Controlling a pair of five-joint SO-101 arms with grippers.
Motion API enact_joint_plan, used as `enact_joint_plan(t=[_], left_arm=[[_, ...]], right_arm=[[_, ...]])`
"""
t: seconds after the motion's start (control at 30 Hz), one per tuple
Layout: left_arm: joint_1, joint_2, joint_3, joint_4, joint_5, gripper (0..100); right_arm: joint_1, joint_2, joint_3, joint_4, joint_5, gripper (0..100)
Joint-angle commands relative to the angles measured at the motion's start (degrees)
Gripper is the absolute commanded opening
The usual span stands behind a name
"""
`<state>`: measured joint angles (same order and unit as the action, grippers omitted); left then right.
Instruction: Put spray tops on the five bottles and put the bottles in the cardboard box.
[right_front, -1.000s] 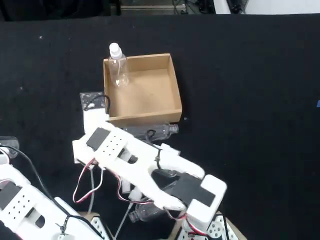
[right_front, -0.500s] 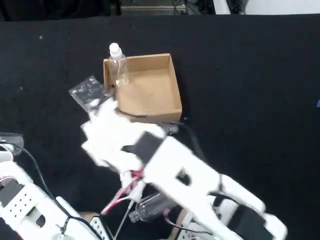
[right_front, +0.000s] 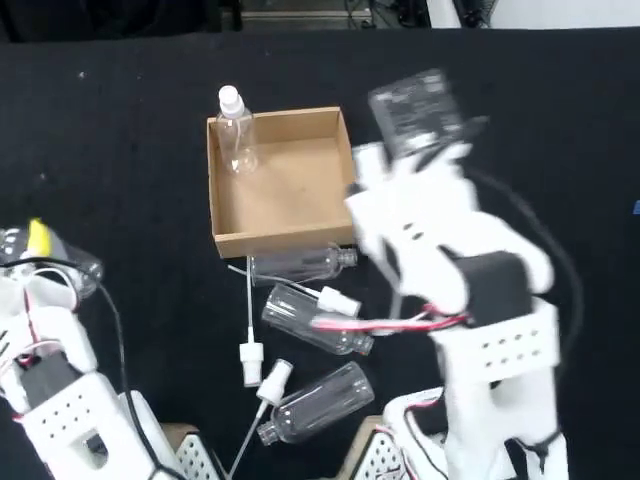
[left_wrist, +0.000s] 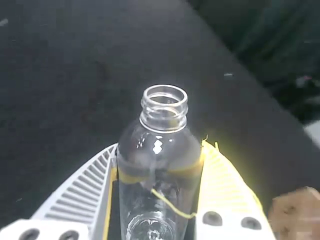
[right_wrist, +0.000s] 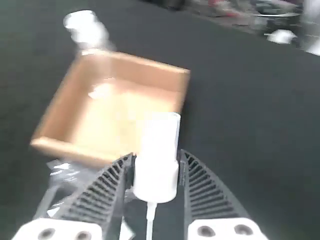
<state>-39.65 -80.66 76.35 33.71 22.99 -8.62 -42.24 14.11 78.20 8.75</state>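
Observation:
My left gripper (left_wrist: 159, 159) is shut on a clear bottle (left_wrist: 164, 107) with an open neck; from above it is at the table's near left (right_front: 55, 262). My right gripper (right_wrist: 156, 156) is shut on a white spray top (right_wrist: 159, 145) with its tube hanging down, raised by the right side of the cardboard box (right_front: 285, 175). One capped bottle (right_front: 236, 130) stands in the box's far left corner. Three uncapped bottles lie in front of the box (right_front: 300, 265), (right_front: 315, 322), (right_front: 320, 400). Loose spray tops (right_front: 250, 352), (right_front: 272, 380) lie among them.
Another white spray top (right_front: 340, 300) lies against the middle loose bottle. The right arm's body (right_front: 480, 300) stands tall to the right of the loose bottles. Black cloth covers the table, with free room far right and far left.
The right arm swung from the box's near left corner up and over to its right side, uncovering the loose bottles. The left arm shifted sideways, bringing its bottle into sight.

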Motion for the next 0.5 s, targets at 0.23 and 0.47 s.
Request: enact_joint_plan(t=[0.23, 0.47], left_arm=[[14.81, -23.65, 9.45, 0.7, -15.3, 9], [21.14, -16.26, 9.45, 0.7, -19.08, 9]], right_arm=[[32.18, -1.36, 20.09, -28.22, 8.62, 6.7], [39.74, 11.38, 26.68, -36.66, 16.53, 6.8]])
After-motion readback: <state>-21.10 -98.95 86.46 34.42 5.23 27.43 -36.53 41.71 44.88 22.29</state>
